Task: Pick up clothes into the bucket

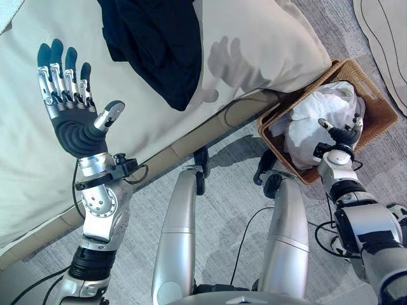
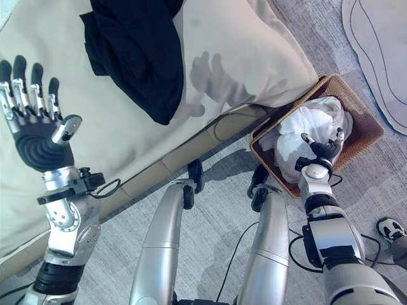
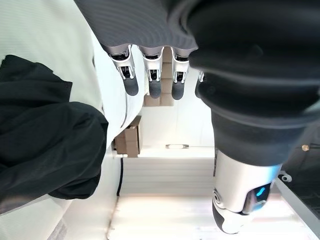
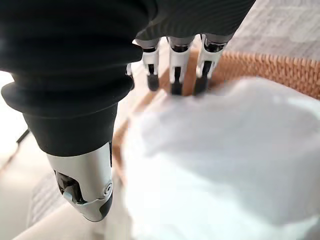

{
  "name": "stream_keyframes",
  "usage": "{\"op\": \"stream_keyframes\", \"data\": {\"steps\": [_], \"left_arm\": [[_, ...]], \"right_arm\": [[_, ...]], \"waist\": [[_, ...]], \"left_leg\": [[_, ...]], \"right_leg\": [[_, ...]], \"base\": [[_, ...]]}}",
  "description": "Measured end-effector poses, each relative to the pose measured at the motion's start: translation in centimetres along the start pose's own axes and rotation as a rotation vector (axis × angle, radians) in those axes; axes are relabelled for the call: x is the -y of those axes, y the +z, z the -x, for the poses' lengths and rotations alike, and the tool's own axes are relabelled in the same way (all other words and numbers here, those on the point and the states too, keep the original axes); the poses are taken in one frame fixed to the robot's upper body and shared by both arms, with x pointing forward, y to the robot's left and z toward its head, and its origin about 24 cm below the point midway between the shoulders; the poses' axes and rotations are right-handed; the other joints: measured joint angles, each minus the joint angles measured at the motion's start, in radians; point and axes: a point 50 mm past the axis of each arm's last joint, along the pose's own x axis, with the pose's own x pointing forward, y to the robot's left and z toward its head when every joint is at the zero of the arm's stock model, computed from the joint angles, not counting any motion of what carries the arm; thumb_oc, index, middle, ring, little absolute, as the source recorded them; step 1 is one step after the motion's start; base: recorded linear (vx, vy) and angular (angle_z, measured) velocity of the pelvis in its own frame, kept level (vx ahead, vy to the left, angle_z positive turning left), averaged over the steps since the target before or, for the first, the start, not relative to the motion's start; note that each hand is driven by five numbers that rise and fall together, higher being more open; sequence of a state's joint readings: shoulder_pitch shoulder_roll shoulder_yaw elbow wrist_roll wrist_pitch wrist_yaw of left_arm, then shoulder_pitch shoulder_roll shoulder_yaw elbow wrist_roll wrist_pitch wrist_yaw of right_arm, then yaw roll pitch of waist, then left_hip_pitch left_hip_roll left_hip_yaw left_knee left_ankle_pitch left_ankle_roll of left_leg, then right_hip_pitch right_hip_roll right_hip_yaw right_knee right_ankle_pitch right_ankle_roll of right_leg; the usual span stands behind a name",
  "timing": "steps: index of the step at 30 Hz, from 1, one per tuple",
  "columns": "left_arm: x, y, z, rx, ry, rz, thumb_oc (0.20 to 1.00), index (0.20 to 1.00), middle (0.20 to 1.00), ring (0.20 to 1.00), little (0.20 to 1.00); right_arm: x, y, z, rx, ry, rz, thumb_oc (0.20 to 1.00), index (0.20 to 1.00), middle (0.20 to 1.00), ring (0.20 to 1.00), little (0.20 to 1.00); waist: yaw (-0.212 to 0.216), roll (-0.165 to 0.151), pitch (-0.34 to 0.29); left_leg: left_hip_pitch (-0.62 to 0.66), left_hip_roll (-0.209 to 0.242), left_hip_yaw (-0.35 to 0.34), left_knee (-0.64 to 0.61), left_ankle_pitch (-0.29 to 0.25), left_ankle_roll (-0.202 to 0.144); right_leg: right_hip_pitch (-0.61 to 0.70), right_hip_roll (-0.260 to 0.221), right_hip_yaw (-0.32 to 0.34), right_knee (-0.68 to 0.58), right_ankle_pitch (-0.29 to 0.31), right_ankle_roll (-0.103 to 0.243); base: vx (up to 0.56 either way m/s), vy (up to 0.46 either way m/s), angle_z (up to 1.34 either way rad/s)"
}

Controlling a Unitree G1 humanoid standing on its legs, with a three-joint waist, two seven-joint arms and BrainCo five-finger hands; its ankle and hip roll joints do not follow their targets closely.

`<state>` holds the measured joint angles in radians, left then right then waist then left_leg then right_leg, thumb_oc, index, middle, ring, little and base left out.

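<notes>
A black garment [image 1: 159, 44] lies crumpled on the beige bed [image 1: 254, 51], at its far side. My left hand [image 1: 73, 127] is raised over the bed to the left of the garment, open, palm down and holding nothing; the garment [image 3: 45, 140] shows beside its fingers [image 3: 152, 80]. On the floor to the right stands a wicker basket [image 1: 375, 95] with a white garment [image 1: 318, 114] bunched inside. My right hand [image 1: 343, 135] hovers open just over that white garment [image 4: 225, 170], its fingers [image 4: 175, 65] straight and pointing at the basket's rim [image 4: 280, 70].
The bed's edge runs diagonally between my left arm and the basket. Grey carpet [image 1: 229, 184] covers the floor. A pale flat mat [image 1: 388, 38] lies beyond the basket at the far right. A white shoe [image 2: 389, 227] sits on the carpet at right.
</notes>
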<state>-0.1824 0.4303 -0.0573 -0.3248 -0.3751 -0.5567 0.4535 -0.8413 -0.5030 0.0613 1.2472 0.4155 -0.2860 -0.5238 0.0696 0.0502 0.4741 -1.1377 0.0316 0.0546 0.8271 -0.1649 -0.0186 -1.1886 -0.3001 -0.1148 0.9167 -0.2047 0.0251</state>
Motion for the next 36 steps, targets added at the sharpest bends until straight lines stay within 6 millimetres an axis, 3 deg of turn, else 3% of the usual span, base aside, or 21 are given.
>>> {"op": "stream_keyframes", "data": {"steps": [6, 10, 13, 16, 17, 19, 21, 23, 26, 31, 36], "left_arm": [[0.0, 0.0, -0.2, 0.004, -0.005, -0.004, 1.0, 1.0, 1.0, 1.0, 1.0], [-0.6, -1.0, 0.3, -0.043, 0.021, -0.046, 1.0, 1.0, 1.0, 1.0, 1.0], [-1.9, -3.3, 1.0, -0.132, 0.081, -0.148, 1.0, 1.0, 1.0, 1.0, 1.0], [-2.6, -4.8, 1.6, -0.19, 0.121, -0.225, 1.0, 1.0, 1.0, 1.0, 1.0], [-3.1, -5.6, 1.9, -0.217, 0.135, -0.276, 1.0, 1.0, 1.0, 1.0, 1.0], [-3.5, -6.4, 2.1, -0.246, 0.139, -0.333, 1.0, 1.0, 1.0, 1.0, 1.0], [-4.9, -7.5, 2.5, -0.29, 0.123, -0.502, 1.0, 1.0, 1.0, 1.0, 1.0], [-6.0, -8.3, 2.4, -0.322, 0.104, -0.631, 1.0, 1.0, 1.0, 1.0, 1.0], [-6.1, -8.5, 1.0, -0.286, 0.085, -0.728, 1.0, 1.0, 1.0, 1.0, 1.0], [-8.4, -9.1, -2.3, -0.276, 0.031, -1.01, 1.0, 1.0, 1.0, 1.0, 1.0], [-9.8, -8.2, -6.0, -0.203, 0.004, -1.252, 1.0, 1.0, 1.0, 1.0, 1.0]], "right_arm": [[1.2, -0.6, -0.3, -0.08, -0.09, -0.132, 1.0, 1.0, 1.0, 1.0, 1.0], [2.0, -1.7, 0.1, -0.135, -0.167, -0.286, 1.0, 1.0, 1.0, 1.0, 1.0], [0.7, -2.2, 2.5, -0.045, -0.08, -0.398, 1.0, 1.0, 1.0, 1.0, 1.0], [0.4, -3.9, 4.9, -0.023, 0.001, -0.393, 1.0, 1.0, 1.0, 1.0, 1.0], [-0.1, -4.9, 6.5, -0.005, 0.089, -0.361, 1.0, 1.0, 1.0, 1.0, 1.0], [0.4, -7.0, 7.8, -0.05, 0.119, -0.318, 1.0, 1.0, 1.0, 1.0, 1.0], [0.8, -8.5, 10.0, -0.056, 0.213, -0.284, 1.0, 1.0, 1.0, 1.0, 1.0], [0.4, -8.5, 11.5, -0.021, 0.327, -0.249, 1.0, 1.0, 1.0, 1.0, 1.0], [-0.2, -9.1, 12.8, -0.02, 0.441, -0.207, 1.0, 1.0, 1.0, 1.0, 1.0], [-2.4, -7.3, 13.9, 0.058, 0.641, -0.197, 1.0, 1.0, 1.0, 1.0, 1.0], [-3.1, -5.7, 14.3, 0.113, 0.703, -0.236, 1.0, 1.0, 1.0, 1.0, 1.0]], "waist": [[-0.003, 0.0, -0.006], [-0.011, -0.002, -0.069], [-0.038, -0.003, -0.081], [-0.081, -0.01, -0.088], [-0.081, -0.022, -0.097], [-0.106, -0.035, -0.104], [-0.124, -0.053, -0.114], [-0.138, -0.061, -0.117], [-0.14, -0.078, -0.124], [-0.166, -0.092, -0.119], [-0.176, -0.137, -0.087]], "left_leg": [[0.047, 0.001, 0.008, -0.041, 0.005, 0.009], [0.05, 0.006, 0.015, -0.072, 0.009, 0.015], [0.106, 0.011, 0.024, -0.117, 0.015, 0.012], [0.163, 0.012, 0.03, -0.157, 0.021, 0.013], [0.192, 0.012, 0.033, -0.182, 0.026, 0.014], [0.226, 0.012, 0.034, -0.208, 0.035, 0.013], [0.295, 0.012, 0.035, -0.26, 0.046, 0.011], [0.332, 0.013, 0.036, -0.28, 0.044, 0.011], [0.337, 0.014, 0.04, -0.295, 0.057, 0.009], [0.3, 0.021, 0.024, -0.291, 0.061, 0.008], [0.244, 0.036, 0.027, -0.27, 0.067, 0.009]], "right_leg": [[0.045, 0.004, -0.002, -0.044, 0.009, 0.006], [0.053, 0.016, -0.004, -0.092, 0.033, 0.018], [0.113, 0.026, -0.009, -0.158, 0.058, 0.031], [0.178, 0.034, -0.016, -0.214, 0.08, 0.039], [0.208, 0.038, -0.019, -0.244, 0.087, 0.039], [0.247, 0.04, -0.025, -0.277, 0.099, 0.043], [0.322, 0.047, -0.037, -0.334, 0.114, 0.052], [0.36, 0.051, -0.038, -0.363, 0.115, 0.056], [0.363, 0.054, -0.038, -0.373, 0.132, 0.059], [0.345, 0.063, -0.053, -0.395, 0.137, 0.06], [0.304, 0.079, -0.052, -0.417, 0.167, 0.055]], "base": [[0.01, 0.006, -0.02], [0.02, 0.033, -0.09], [0.0, 0.019, -0.1], [-0.03, 0.008, -0.09], [0.12, -0.012, -0.08], [0.01, 0.0, -0.03], [0.07, 0.017, -0.03], [0.06, 0.01, -0.06], [-0.06, 0.021, -0.02], [0.01, 0.018, 0.02], [-0.04, 0.02, -0.08]]}}
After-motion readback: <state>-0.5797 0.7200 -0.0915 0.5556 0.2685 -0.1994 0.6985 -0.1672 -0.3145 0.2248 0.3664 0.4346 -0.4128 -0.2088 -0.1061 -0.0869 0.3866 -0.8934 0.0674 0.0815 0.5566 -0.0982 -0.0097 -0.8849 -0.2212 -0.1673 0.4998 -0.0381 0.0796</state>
